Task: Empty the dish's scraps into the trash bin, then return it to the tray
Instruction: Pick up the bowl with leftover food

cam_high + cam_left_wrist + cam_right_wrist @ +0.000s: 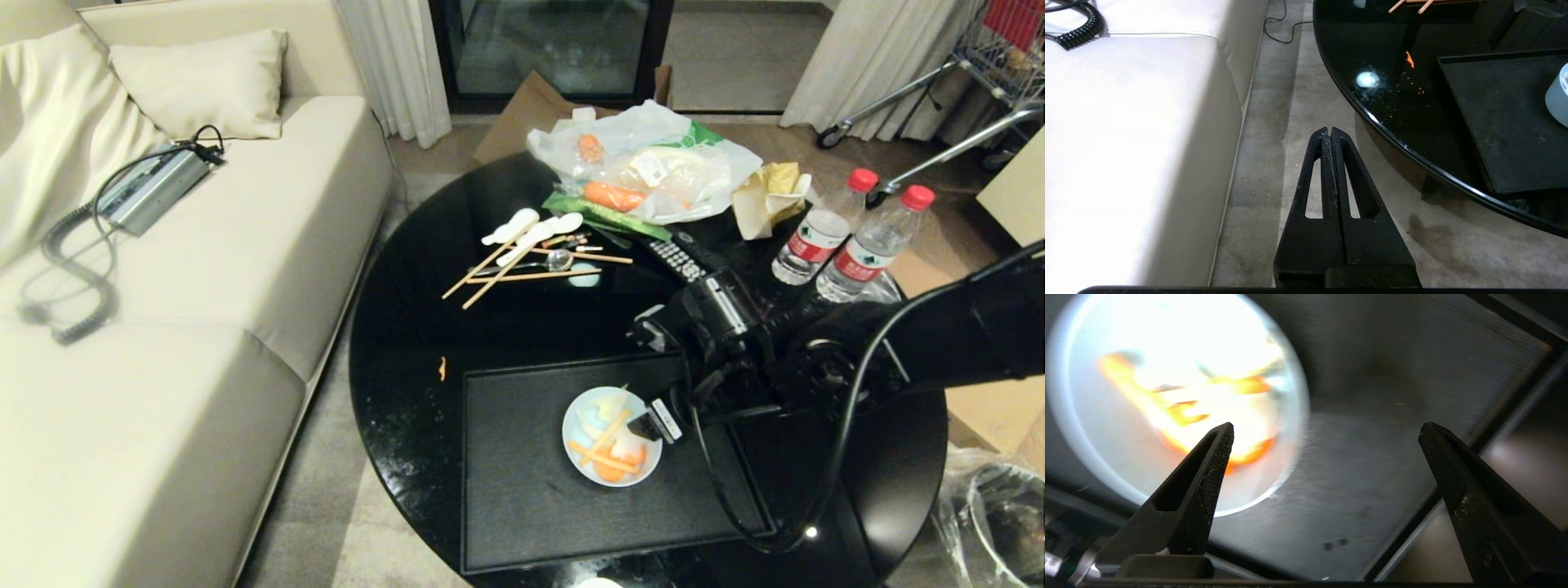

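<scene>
The pale dish [611,437] sits on the black tray [522,474] and holds the scraps [608,447], orange strips and pale peelings. My right gripper [653,425] hangs over the dish's right rim, reaching in from the right. In the right wrist view the right gripper [1327,430] is open and empty: one finger is over the dish [1094,449] and its scraps [1180,412], the other over the bare tray [1372,457]. The trash bin [1000,523], lined with clear plastic, stands on the floor at the lower right. My left gripper [1330,130] is shut, parked over the carpet beside the table.
The round black table [408,327] carries chopsticks [522,276], white spoons [531,233], a remote [682,260], two water bottles [849,237] and a plastic bag with carrots [645,171]. One loose orange strip [442,369] lies left of the tray. A sofa [163,327] stands at the left.
</scene>
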You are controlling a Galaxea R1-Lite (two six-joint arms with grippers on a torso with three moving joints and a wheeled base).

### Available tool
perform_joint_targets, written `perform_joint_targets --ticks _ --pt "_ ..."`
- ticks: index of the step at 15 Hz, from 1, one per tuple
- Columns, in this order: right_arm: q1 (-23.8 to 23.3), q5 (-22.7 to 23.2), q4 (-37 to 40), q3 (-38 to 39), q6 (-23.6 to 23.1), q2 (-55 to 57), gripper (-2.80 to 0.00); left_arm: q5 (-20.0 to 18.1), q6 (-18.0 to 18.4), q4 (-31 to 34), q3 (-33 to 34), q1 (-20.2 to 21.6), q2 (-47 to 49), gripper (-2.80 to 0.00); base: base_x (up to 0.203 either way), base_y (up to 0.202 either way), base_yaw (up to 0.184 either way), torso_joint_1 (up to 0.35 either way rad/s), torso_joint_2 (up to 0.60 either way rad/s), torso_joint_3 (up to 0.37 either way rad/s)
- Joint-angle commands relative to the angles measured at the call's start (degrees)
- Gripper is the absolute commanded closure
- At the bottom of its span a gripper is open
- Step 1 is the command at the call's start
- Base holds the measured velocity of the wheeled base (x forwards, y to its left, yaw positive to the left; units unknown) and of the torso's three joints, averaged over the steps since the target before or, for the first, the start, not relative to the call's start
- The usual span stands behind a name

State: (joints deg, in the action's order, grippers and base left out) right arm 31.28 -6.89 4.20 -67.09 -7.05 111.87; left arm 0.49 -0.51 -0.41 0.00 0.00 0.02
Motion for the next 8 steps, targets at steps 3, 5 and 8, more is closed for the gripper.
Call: perform_joint_targets --ticks 3,5,8 --pt "-2.71 -0.84 0.19 -0.41 -0.34 1.15 -2.8 0.04 -0.02 -0.02 0.0 0.0 -0.02 0.0 0.0 0.0 0.0 0.0 0.0 0.0" --pt "-3.23 -0.79 0.12 -0.47 -0.27 1.96 -2.8 0.04 -0.02 -0.02 0.0 0.0 -0.02 0.0 0.0 0.0 0.0 0.0 0.0 0.0" --pt "-3.15 -1.11 -0.25 -0.5 -0.16 3.53 -2.8 0.04 -0.02 -0.02 0.0 0.0 -0.02 0.0 0.0 0.0 0.0 0.0 0.0 0.0"
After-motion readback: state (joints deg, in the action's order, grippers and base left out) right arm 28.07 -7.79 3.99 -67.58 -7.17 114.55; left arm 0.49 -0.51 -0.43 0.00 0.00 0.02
